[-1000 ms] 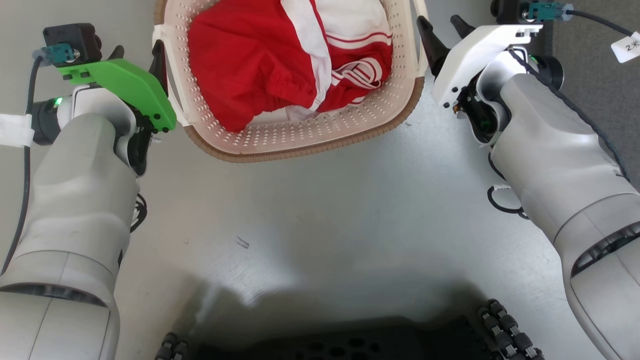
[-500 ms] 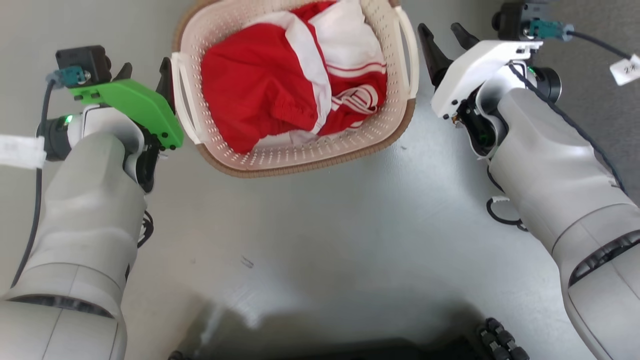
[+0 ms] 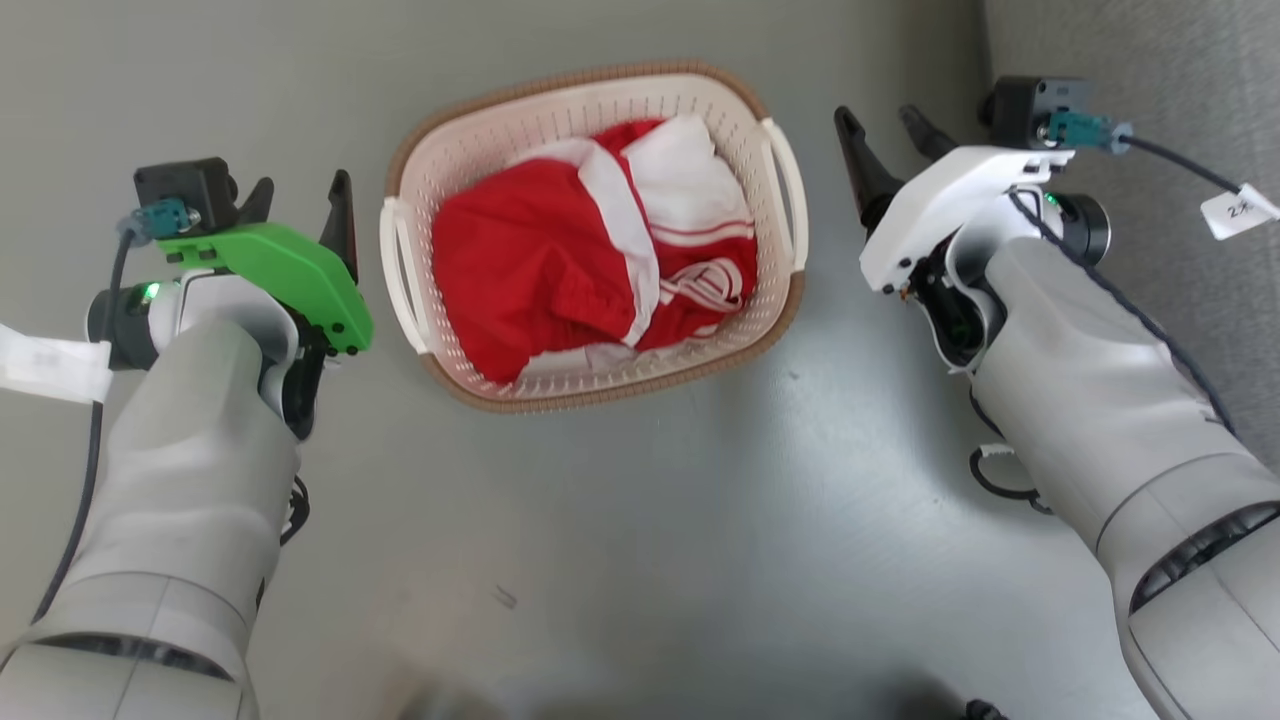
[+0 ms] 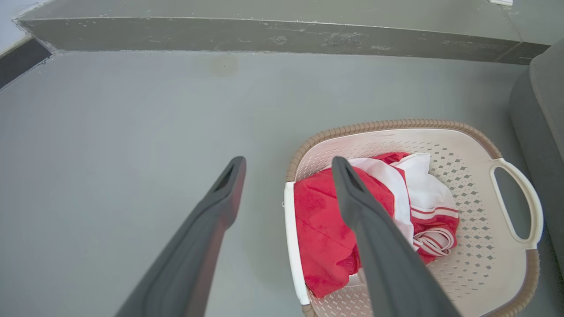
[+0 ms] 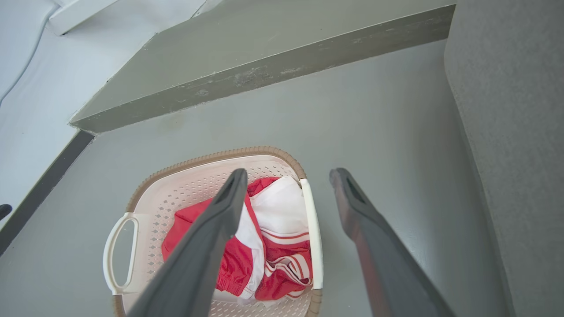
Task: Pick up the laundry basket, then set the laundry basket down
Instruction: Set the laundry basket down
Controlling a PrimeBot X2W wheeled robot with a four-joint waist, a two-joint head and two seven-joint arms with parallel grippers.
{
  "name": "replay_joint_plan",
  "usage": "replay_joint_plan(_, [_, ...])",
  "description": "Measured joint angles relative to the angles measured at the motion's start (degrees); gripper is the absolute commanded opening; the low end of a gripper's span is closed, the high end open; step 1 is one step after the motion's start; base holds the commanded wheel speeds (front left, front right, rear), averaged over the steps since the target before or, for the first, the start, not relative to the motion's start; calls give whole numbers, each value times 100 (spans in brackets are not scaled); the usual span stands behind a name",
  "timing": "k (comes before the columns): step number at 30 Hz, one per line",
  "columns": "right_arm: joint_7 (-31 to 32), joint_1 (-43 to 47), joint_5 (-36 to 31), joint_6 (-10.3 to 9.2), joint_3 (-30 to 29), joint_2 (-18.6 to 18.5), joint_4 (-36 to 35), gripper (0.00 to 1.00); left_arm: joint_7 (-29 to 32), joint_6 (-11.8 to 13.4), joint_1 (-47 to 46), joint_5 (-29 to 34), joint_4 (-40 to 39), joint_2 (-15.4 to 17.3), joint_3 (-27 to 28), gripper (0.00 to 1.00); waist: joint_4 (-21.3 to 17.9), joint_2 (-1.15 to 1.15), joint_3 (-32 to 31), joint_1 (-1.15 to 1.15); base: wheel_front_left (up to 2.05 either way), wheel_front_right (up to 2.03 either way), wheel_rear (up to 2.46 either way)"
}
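Basket [image 3: 480, 150]: upright on the floor [image 3: 640, 520], between my two grippers and touched by neither.
Load: red-and-white clothes [image 3: 540, 270] heaped inside the basket, below its rim.
Left gripper [image 3: 300, 190]: fingers spread and empty, just beside the basket's left handle [image 3: 400, 270] but apart from it.
Right gripper [image 3: 878, 118]: fingers spread and empty, near the basket's right handle [image 3: 785, 200], with bare floor between them.
Surroundings: grey upholstery [image 3: 1130, 40] lies beyond the basket's right side, close behind my right arm.
Stage, as I judge it: the basket is grounded and unheld. Any lift from here calls for a fresh hold on both handles.
Risk 1, missed loop: each handle is a thin band. If a finger lands outside the loop rather than through it, I expect the jaws to close on nothing or to pinch the rim weakly.
Risk 2, sliding: the floor looks smooth and the basket light. A finger that nudges one handle before the other side is braced could push the basket away.
Risk 3, snagging: in the left wrist view one finger lies over the clothes. Coming in too far could catch fabric and drag it out.
Risk 4, tilt: if one arm rises ahead of the other, the basket tips and the clothes may spill.
Risk 5, collision: swinging my right arm outward from the basket could brush the upholstery.
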Motion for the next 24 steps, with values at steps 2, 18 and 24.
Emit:
replay_joint_plan(2, [-5, 71, -25, 0, -27, -3, -38, 100, 0, 0, 66, 10, -64, 1, -2, 100, -6, 0, -136, 0, 0, 0, 0])
replay_joint_plan(18, [-7, 581, -592, -398, -739, -381, -1416, 100, -2, 59, 603, 270, -1691, 281, 399, 100, -22, 0, -1071, 0, 0, 0, 0])
replay_joint_plan(24, [-7, 914, -992, -622, -969, -481, -2027, 100, -18, 254, 1046, 478, -2442, 338, 644, 100, -4, 0, -1383, 0, 0, 0, 0])
